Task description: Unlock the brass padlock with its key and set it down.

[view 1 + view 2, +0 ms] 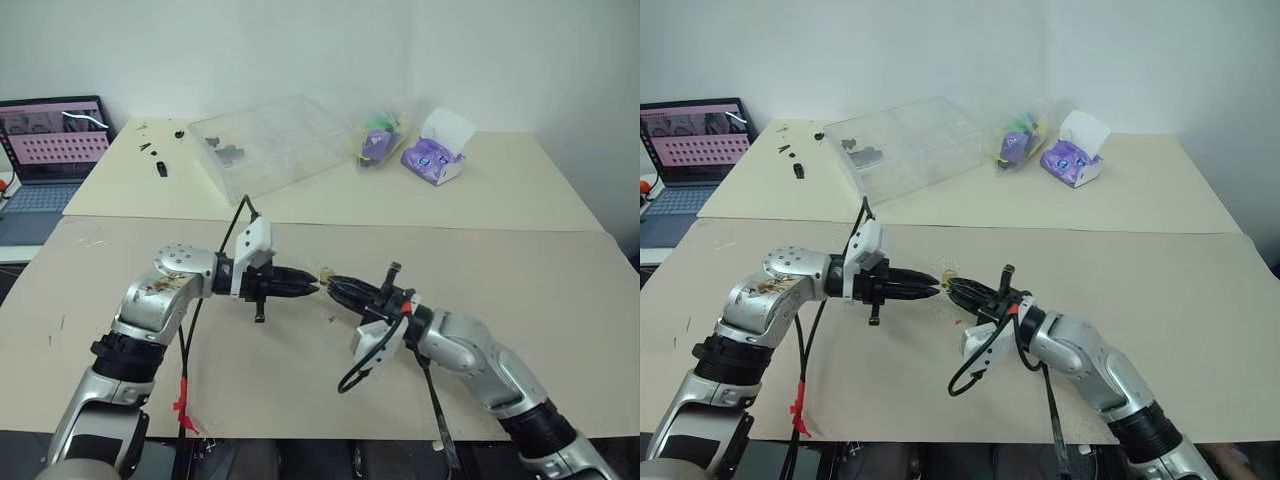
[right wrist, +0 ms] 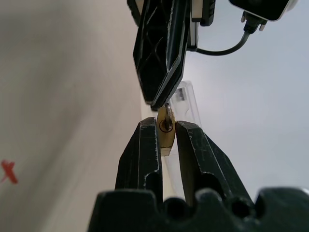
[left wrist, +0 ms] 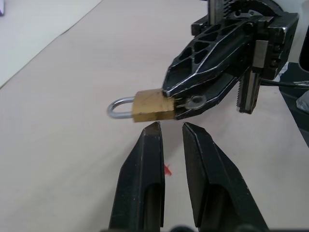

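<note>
Right gripper has its two black fingers clamped on the small brass-yellow padlock with the thin silver shackle, holding it up in the air over the beige tabletop, about midway between the two arms. Left gripper sits right at the padlock with its fingers nearly together, just a slim gap, and honestly I can't tell if there's a key pinched in there. In the right wrist view its tips meet the padlock's keyhole end. Farther back on the tabletop there's a clear plastic compartment box, a purple tissue pack and an open laptop off to the left.
</note>
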Robot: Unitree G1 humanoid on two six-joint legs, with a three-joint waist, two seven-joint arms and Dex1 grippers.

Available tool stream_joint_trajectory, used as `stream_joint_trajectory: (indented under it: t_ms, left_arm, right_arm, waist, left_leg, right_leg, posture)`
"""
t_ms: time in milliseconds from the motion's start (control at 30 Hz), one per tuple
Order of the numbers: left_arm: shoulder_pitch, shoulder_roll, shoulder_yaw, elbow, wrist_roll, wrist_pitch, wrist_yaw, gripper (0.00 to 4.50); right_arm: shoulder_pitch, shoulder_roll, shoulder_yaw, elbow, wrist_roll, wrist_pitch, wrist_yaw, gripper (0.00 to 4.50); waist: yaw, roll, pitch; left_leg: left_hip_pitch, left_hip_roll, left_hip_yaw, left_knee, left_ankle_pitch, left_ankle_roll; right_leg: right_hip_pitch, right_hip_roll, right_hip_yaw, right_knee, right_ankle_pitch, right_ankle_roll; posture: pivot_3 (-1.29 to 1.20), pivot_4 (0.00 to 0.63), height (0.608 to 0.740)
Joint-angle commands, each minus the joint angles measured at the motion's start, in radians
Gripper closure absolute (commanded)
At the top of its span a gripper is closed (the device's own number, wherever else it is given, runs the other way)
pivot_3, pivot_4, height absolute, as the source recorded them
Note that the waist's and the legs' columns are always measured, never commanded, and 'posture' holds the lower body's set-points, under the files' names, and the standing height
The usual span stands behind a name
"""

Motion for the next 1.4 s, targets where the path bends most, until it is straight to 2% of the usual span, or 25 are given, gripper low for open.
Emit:
stream_joint_trajectory:
  t_ms: [33, 300, 400, 433, 567, 667, 767, 900, 1167, 1200, 1267, 1367, 1400]
  left_arm:
    - [-0.040, 0.022, 0.022, 0.045, -0.002, -0.044, -0.035, 3.75]
    - [-0.103, 0.028, 0.037, 0.232, 0.030, -0.195, -0.102, 3.75]
    - [-0.105, 0.037, 0.017, 0.240, 0.037, -0.223, -0.149, 3.06]
    - [-0.104, 0.041, 0.011, 0.243, 0.043, -0.226, -0.162, 2.70]
    - [-0.123, 0.039, 0.009, 0.301, 0.077, -0.258, -0.163, 2.70]
    - [-0.141, 0.030, 0.021, 0.324, 0.088, -0.269, -0.145, 2.70]
    - [-0.139, 0.038, 0.032, 0.307, 0.079, -0.256, -0.140, 2.70]
    - [-0.124, 0.053, 0.046, 0.287, 0.077, -0.248, -0.127, 2.70]
    - [-0.079, 0.062, 0.060, 0.212, 0.063, -0.215, -0.088, 2.70]
    - [-0.076, 0.063, 0.063, 0.205, 0.061, -0.211, -0.085, 2.57]
    - [-0.069, 0.064, 0.066, 0.194, 0.061, -0.207, -0.079, 2.57]
    - [-0.061, 0.067, 0.069, 0.186, 0.060, -0.205, -0.075, 2.57]
    - [-0.060, 0.068, 0.070, 0.186, 0.060, -0.207, -0.076, 2.57]
  right_arm:
    - [-0.010, -0.043, -0.062, -0.062, -0.003, -0.039, -0.009, 4.38]
    - [-0.051, -0.137, -0.099, -0.040, -0.017, -0.134, -0.016, 4.38]
    - [-0.070, -0.151, -0.070, -0.023, -0.049, -0.202, -0.022, 4.38]
    - [-0.076, -0.153, -0.056, -0.012, -0.064, -0.229, -0.025, 4.38]
    - [-0.097, -0.109, 0.017, 0.048, -0.012, -0.246, 0.033, 4.38]
    - [-0.096, -0.030, 0.070, 0.088, 0.143, -0.121, 0.157, 4.38]
    - [-0.089, 0.003, 0.100, 0.124, 0.247, -0.032, 0.272, 4.38]
    - [-0.112, 0.002, 0.127, 0.188, 0.241, -0.060, 0.320, 4.38]
    - [-0.191, 0.067, 0.168, 0.276, 0.264, -0.087, 0.372, 4.38]
    - [-0.195, 0.070, 0.164, 0.279, 0.272, -0.083, 0.377, 3.33]
    - [-0.195, 0.074, 0.155, 0.277, 0.281, -0.072, 0.382, 2.85]
    - [-0.186, 0.064, 0.141, 0.245, 0.282, -0.035, 0.399, 1.75]
    - [-0.177, 0.053, 0.131, 0.223, 0.299, -0.010, 0.417, 1.75]
  waist:
    - [0.000, 0.000, 0.000]
    - [0.000, 0.000, 0.000]
    - [-0.001, 0.000, 0.000]
    - [0.000, 0.000, 0.000]
    - [-0.001, 0.000, 0.000]
    - [-0.004, 0.000, 0.000]
    - [-0.003, 0.000, 0.000]
    - [0.001, 0.000, 0.000]
    - [-0.003, 0.000, 0.000]
    - [-0.002, 0.000, 0.000]
    - [-0.002, 0.000, 0.000]
    - [-0.002, 0.000, 0.000]
    - [-0.001, 0.000, 0.000]
  left_leg:
    - [0.000, 0.000, 0.000, 0.000, 0.000, 0.000]
    - [0.000, 0.000, 0.000, 0.000, 0.000, 0.000]
    - [0.000, 0.000, 0.000, 0.000, 0.000, 0.000]
    - [0.000, 0.000, 0.000, 0.000, 0.000, 0.000]
    - [0.000, 0.000, 0.000, 0.000, 0.000, 0.000]
    - [0.001, 0.000, 0.000, 0.000, 0.000, 0.000]
    - [0.001, 0.000, 0.000, 0.000, 0.000, 0.000]
    - [0.001, 0.000, 0.000, 0.001, 0.000, 0.000]
    - [0.001, 0.001, 0.000, 0.001, 0.000, 0.000]
    - [0.001, 0.001, 0.000, 0.001, 0.000, 0.000]
    - [0.001, 0.000, 0.000, 0.001, 0.000, 0.000]
    - [0.001, 0.001, 0.000, 0.001, 0.000, 0.000]
    - [0.002, 0.001, 0.000, 0.001, 0.000, 0.000]
  right_leg:
    - [0.000, 0.000, 0.000, 0.000, 0.000, 0.000]
    - [0.000, 0.000, 0.000, 0.000, 0.000, 0.000]
    - [0.000, 0.000, 0.000, 0.000, 0.000, 0.000]
    - [0.000, 0.000, 0.000, 0.000, 0.000, 0.000]
    - [0.000, 0.000, 0.000, 0.000, 0.000, 0.000]
    - [0.001, 0.000, 0.000, 0.000, 0.000, 0.000]
    - [0.001, 0.000, 0.000, 0.000, 0.000, 0.000]
    - [0.002, 0.000, 0.000, 0.000, 0.000, 0.000]
    - [0.001, 0.001, 0.000, 0.001, 0.000, 0.000]
    - [0.001, 0.001, 0.000, 0.001, 0.000, 0.000]
    - [0.001, 0.001, 0.000, 0.001, 0.000, 0.000]
    - [0.001, 0.001, 0.000, 0.002, 0.000, 0.000]
    - [0.001, 0.001, 0.000, 0.002, 0.000, 0.000]
  posture:
    - [0.00, 0.150, 0.740]
    - [0.00, 0.150, 0.740]
    - [0.00, 0.150, 0.740]
    - [0.00, 0.150, 0.740]
    - [0.00, 0.150, 0.740]
    - [0.00, 0.150, 0.740]
    - [0.00, 0.150, 0.740]
    - [0.00, 0.150, 0.740]
    - [0.00, 0.150, 0.740]
    - [0.00, 0.150, 0.740]
    - [0.00, 0.150, 0.740]
    - [0.00, 0.150, 0.740]
    - [0.00, 0.150, 0.740]
